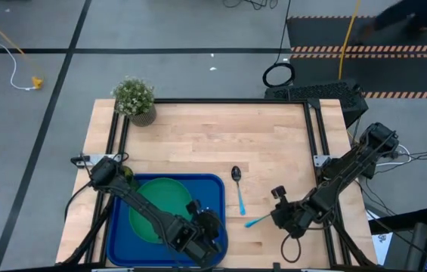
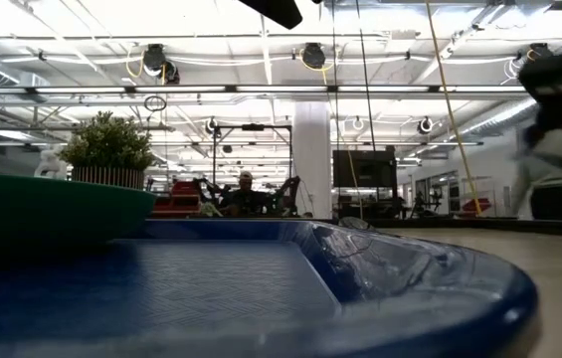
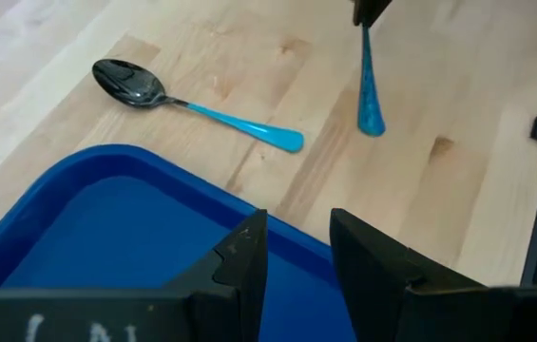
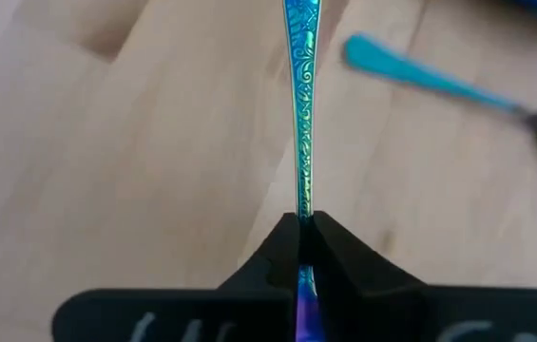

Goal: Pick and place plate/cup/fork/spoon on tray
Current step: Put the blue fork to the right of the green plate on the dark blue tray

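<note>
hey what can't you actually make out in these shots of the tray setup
- The cup: in the high view the left arm covers most of it; the low view's edge cuts it off.
- The fork: its tines are hidden; the right gripper pinches the handle, and the right wrist view's top cuts it off.
- The plate: partly under the left arm in the high view.
- The spoon: blurred in the right wrist view.

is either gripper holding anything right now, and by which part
The right gripper pinches the slim iridescent blue metal fork at one end of its handle; the left gripper holds nothing.

Wooden table (image 1: 198,143) bears tray (image 1: 217,185), spoon (image 1: 239,193), potted plant (image 1: 135,100)
</note>
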Robot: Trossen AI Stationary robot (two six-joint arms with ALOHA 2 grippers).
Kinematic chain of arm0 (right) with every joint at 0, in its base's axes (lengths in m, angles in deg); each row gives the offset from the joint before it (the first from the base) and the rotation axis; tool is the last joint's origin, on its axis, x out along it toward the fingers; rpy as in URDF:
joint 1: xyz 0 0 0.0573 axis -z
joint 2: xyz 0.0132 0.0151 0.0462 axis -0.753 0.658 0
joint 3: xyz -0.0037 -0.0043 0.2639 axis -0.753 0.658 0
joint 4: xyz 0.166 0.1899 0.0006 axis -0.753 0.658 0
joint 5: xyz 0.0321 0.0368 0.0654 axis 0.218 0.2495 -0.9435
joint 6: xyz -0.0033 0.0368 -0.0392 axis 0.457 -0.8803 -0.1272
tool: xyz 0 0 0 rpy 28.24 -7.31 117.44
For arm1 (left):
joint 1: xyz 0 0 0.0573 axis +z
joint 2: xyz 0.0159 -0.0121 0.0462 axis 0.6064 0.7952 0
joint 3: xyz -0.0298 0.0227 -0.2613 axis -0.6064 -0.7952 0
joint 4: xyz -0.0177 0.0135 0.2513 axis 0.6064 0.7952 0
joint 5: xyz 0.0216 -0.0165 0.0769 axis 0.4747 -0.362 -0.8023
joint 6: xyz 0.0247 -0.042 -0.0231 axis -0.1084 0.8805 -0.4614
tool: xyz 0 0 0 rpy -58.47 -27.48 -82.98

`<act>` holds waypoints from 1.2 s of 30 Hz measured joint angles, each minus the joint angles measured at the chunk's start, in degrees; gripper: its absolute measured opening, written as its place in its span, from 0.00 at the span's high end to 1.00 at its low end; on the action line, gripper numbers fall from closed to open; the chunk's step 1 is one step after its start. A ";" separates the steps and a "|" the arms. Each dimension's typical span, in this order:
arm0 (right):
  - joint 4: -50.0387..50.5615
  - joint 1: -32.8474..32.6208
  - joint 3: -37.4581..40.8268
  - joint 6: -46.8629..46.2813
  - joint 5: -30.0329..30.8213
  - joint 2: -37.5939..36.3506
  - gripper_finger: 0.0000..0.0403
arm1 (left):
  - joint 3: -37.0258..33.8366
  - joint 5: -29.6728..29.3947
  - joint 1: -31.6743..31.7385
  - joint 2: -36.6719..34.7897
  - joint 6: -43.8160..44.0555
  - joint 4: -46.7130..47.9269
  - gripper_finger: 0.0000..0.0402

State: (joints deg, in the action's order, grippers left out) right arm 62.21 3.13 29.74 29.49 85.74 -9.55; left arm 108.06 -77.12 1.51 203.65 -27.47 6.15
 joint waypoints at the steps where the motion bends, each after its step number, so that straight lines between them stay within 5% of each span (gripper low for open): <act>1: -0.08 0.29 -0.61 0.78 0.83 0.00 0.99 | 0.00 -0.02 0.12 0.00 -0.11 -0.36 0.70; 20: -1.13 -0.57 -4.08 13.28 19.10 -0.09 1.00 | 0.00 -0.89 1.69 0.02 -8.39 -12.70 0.35; 36: -1.43 -2.45 -4.08 22.91 31.16 -0.10 1.00 | -1.55 -5.65 4.42 0.02 -2.05 -24.58 0.33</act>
State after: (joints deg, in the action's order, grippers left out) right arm 60.78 0.69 25.66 52.40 116.90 -9.64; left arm 106.51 -82.76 5.93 203.68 -29.52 -18.43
